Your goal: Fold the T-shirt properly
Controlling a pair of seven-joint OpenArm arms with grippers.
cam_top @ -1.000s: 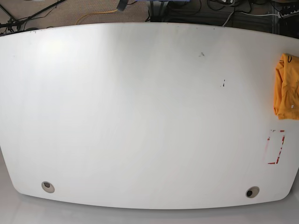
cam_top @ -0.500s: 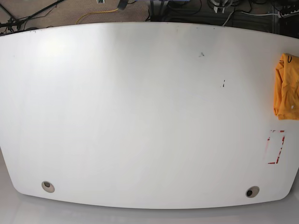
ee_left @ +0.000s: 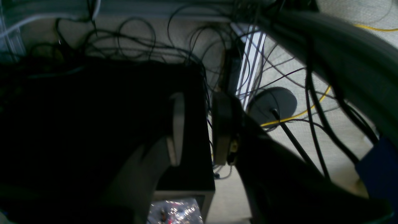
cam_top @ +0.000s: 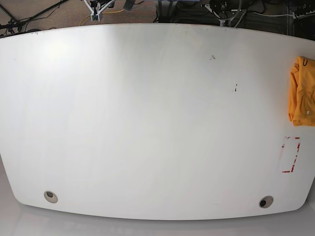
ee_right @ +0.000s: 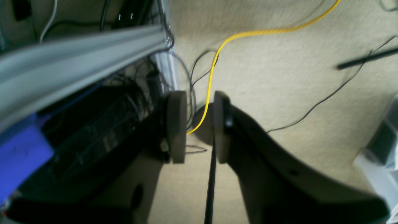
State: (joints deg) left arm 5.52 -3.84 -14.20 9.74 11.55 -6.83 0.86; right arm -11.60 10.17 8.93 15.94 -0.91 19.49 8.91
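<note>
White table (cam_top: 147, 123) fills the base view, with the T-shirt (cam_top: 302, 91) bunched at its right edge, partly cut off by the frame. Just below the shirt sits a red-marked rectangle (cam_top: 290, 155). Both arms are beyond the table's far edge. The left gripper (ee_left: 197, 129) is parted by a narrow gap and holds nothing, above tangled black cables (ee_left: 124, 40). The right gripper (ee_right: 199, 126) is likewise slightly open and empty over beige carpet (ee_right: 279, 77), where a yellow cable (ee_right: 214, 68) runs.

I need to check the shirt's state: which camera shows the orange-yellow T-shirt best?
The base view: the bunched orange-yellow cotton T-shirt lies at the white table's right edge, partly cropped. Both wrist views show only floor and cables.
</note>
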